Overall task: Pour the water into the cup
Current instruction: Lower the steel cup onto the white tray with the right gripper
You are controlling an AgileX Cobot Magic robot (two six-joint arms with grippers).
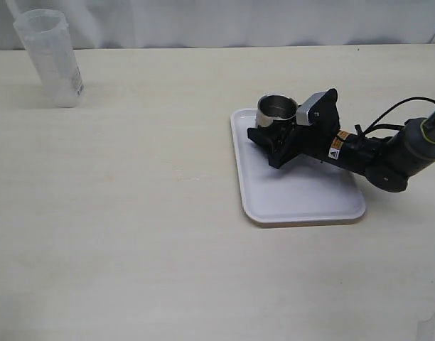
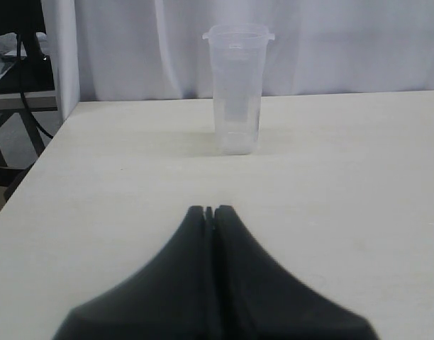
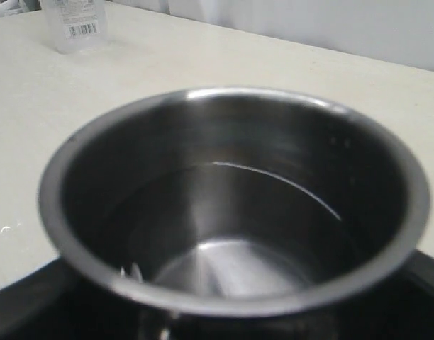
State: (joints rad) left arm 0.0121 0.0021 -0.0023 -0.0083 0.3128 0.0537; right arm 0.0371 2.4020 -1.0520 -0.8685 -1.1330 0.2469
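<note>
The short, round brushed-steel cup [image 1: 276, 108], grey-silver with a dark, glossy inside, stands at the 11 o'clock corner of a flat, white, round-cornered plastic tray [image 1: 303, 199]. The black right hand [image 1: 278, 130], reaching in from 3 o'clock, clasps it between its 2 fingers. A tall, translucent plastic cylinder container [image 1: 50, 57] with a printed label stands upright on the pale, matte counter [image 1: 132, 213], well apart at 10 o'clock, and the left hand [image 2: 210, 211], visible only in its own wrist view, is closed, its 2 smooth black fingers pressed together on nothing and pointing toward that container.
</note>
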